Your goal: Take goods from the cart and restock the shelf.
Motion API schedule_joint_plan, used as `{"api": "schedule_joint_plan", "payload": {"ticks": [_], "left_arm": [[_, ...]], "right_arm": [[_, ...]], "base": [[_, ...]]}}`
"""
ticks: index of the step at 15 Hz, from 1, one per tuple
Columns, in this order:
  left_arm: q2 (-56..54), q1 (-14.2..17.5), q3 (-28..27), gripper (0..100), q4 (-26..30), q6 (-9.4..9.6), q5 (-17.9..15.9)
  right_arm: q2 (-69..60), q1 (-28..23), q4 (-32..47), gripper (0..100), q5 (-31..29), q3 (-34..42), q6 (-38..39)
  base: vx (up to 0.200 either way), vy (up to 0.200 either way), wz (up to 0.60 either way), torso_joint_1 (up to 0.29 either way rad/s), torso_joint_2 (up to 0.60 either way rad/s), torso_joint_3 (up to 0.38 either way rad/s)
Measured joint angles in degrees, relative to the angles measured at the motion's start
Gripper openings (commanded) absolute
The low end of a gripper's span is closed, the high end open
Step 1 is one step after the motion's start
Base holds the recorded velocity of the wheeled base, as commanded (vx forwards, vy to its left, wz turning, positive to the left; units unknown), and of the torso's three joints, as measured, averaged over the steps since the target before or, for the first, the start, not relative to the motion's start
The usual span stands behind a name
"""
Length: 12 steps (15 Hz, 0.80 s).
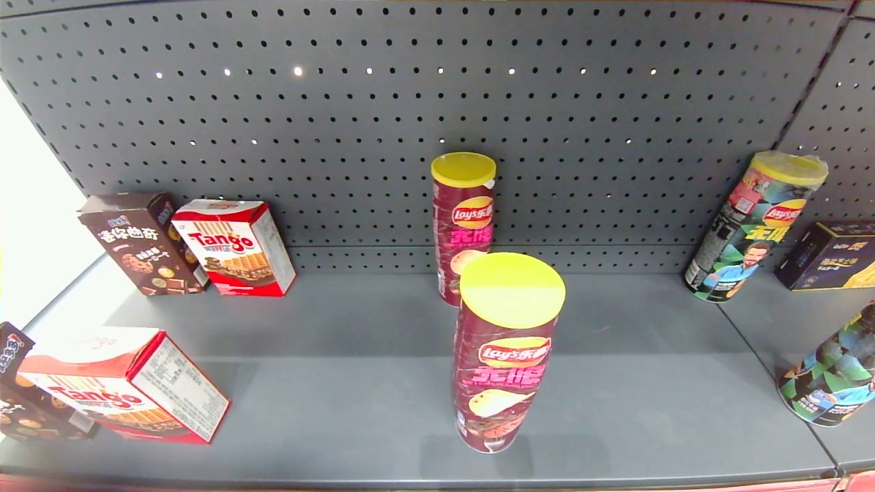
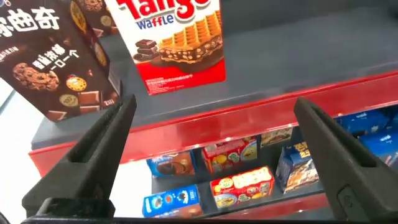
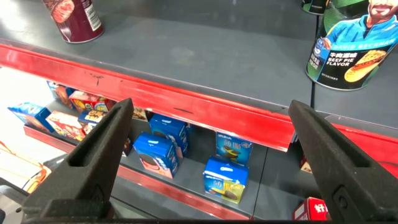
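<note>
- holding its fingers wide apart on nothing, the left gripper (image 2: 214, 102) faces the shelf (image 2: 280, 50); just beyond it stand one red wafer box (image 2: 171, 40) and one brown cookie box (image 2: 53, 59), side by side.
- the right gripper (image 3: 210, 104) is spread and empty too; beyond it stand one maroon chip can (image 3: 78, 18) and one green chip can (image 3: 351, 50), well apart.
- head view count: two maroon chip cans (image 1: 502, 355) (image 1: 463, 219), two green chip cans (image 1: 752, 225) (image 1: 830, 376), two red wafer boxes (image 1: 236, 249) (image 1: 130, 393), two brown cookie boxes (image 1: 140, 246) (image 1: 20, 403), one dark box (image 1: 827, 256).
- below both grippers, a lower shelf (image 3: 273, 168) holds small blue boxes (image 3: 155, 152).
</note>
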Motion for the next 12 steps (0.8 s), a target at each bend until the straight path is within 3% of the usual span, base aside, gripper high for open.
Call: {"api": "schedule_joint_plan", "payload": {"ticks": [5, 6, 7, 8, 10, 12], "left_arm": [[-0.9, -0.05, 0.0, 100, 0.09, -1.61, 0.2], [-0.93, 0.0, 0.0, 100, 1.01, -1.61, 1.89], [-0.95, 0.06, 0.0, 100, 3.08, -1.94, 6.66], [-0.95, 0.13, -0.07, 100, 4.28, -3.89, 10.36], [-0.95, 0.13, -0.29, 100, 4.58, -5.75, 9.46], [-0.95, 0.11, -0.41, 100, 4.61, -7.12, 5.96]], "right_arm": [[0.0, 0.0, 0.0, 100, 0.0, 0.0, 0.0], [0.0, 0.0, 0.0, 100, 0.0, 0.0, -0.02], [0.0, 0.0, 0.0, 100, 0.0, 0.0, 0.0], [0.0, 0.0, 0.0, 100, -0.02, 0.0, 0.0], [0.0, 0.0, 0.0, 100, -0.02, 0.0, 0.0], [0.0, -0.05, 0.0, 100, 0.0, 0.0, -0.02]], "base": [[0.0, 0.0, 0.0, 0.0, 0.0, 0.0], [0.0, 0.0, 0.0, 0.0, 0.0, 0.0], [0.0, 0.0, 0.0, 0.0, 0.0, 0.0], [0.0, 0.0, 0.0, 0.0, 0.0, 0.0], [0.0, 0.0, 0.0, 0.0, 0.0, 0.0], [0.0, 0.0, 0.0, 0.0, 0.0, 0.0]]}}
